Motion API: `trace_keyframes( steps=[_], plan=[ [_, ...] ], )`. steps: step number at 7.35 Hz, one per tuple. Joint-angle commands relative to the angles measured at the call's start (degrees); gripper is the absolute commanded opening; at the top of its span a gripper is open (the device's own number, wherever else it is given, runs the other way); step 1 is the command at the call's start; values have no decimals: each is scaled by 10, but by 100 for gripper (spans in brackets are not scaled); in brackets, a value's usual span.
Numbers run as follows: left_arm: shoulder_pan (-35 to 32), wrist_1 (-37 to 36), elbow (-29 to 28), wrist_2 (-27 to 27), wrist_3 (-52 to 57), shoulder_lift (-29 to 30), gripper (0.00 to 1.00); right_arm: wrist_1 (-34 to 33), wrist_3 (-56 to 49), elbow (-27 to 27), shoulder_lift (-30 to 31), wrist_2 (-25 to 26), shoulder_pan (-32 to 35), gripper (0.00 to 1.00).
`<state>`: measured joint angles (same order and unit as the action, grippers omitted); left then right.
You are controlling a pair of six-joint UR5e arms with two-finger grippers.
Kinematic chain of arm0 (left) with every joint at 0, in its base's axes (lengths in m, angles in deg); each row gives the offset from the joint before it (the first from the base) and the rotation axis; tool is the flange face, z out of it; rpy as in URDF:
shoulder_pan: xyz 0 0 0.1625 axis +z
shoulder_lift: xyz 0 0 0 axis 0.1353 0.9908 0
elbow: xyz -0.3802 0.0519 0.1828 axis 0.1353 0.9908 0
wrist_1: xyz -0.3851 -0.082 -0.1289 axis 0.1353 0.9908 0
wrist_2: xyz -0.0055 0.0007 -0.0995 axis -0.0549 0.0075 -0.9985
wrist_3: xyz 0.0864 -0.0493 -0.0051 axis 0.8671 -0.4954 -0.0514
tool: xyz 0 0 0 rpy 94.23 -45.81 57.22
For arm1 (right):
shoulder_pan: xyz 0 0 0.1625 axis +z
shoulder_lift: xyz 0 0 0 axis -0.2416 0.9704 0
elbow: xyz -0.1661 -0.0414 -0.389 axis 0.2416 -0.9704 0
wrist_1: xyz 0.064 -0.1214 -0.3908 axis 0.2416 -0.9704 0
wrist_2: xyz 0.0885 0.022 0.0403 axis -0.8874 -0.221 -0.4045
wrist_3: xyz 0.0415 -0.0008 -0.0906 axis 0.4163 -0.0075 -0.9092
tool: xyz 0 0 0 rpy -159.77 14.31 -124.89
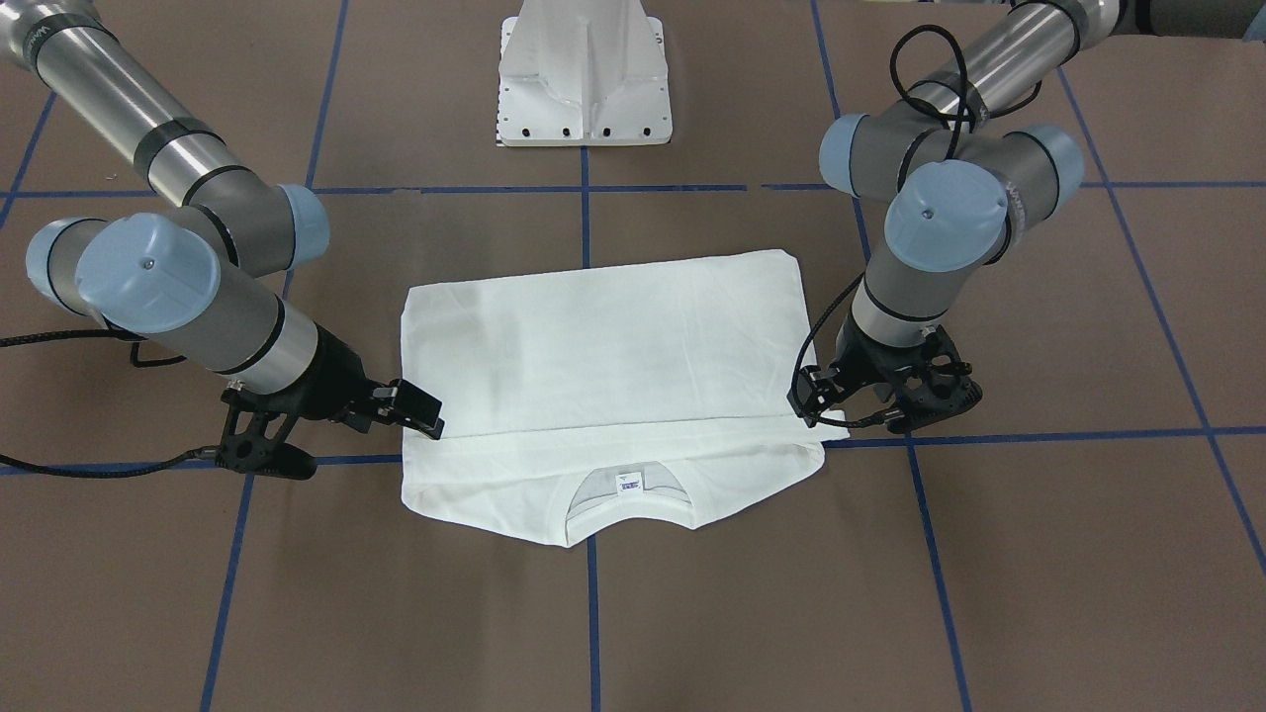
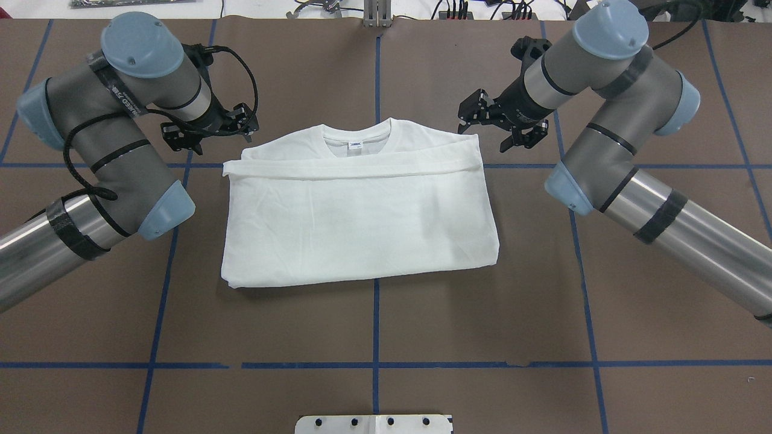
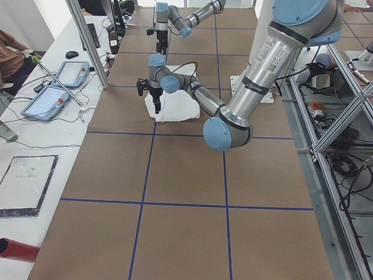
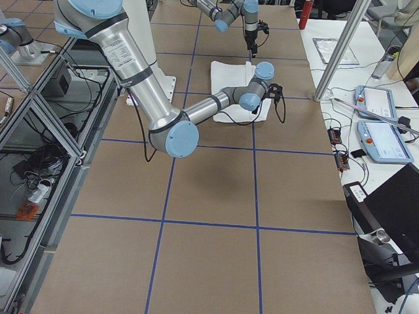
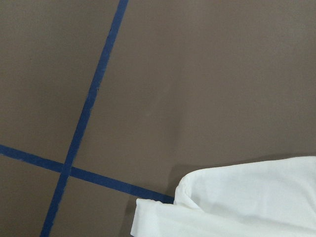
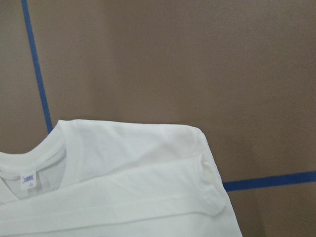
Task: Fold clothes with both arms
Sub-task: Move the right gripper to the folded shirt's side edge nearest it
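Lying folded, T-shirt (image 2: 362, 223) sits between left gripper (image 2: 211, 129) and right gripper (image 2: 497, 129).

- Light was even and diffuse from above. The worktop (image 2: 374, 313) was dimmer toward its edges and corners.
- T-shirt (image 2: 362, 211) was nearly blown-out white, and its creases barely showed in the overhead and front views.
- A thin soft shadow ran under its hem on the side toward the worktop's robot-side edge.
- There were soft highlights on the silver tubes of the left arm (image 2: 24, 253) and right arm (image 2: 699, 241), with no hard glare.
- Both wrist views were slightly soft and grainy.
- In the side views the shirt was small and showed little detail.
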<state>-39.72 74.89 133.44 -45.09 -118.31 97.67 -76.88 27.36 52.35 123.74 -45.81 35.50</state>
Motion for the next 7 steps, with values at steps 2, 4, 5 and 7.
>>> trace_keyframes(
  steps=[2, 4, 5, 7],
  plan=[
    [-1, -2, 20, 13, -7, 1, 100, 1, 6, 72, 72, 35, -55, 100],
    [-1, -6, 31, 21, -9, -1, 100, -1, 6, 122, 121, 52, -96, 100],
    [-1, -6, 32, 21, -9, 0, 100, -35, 6, 149, 133, 56, -110, 100],
    [-1, -5, 32, 21, -9, -2, 100, -128, 6, 196, 133, 85, -147, 100]
  ],
)
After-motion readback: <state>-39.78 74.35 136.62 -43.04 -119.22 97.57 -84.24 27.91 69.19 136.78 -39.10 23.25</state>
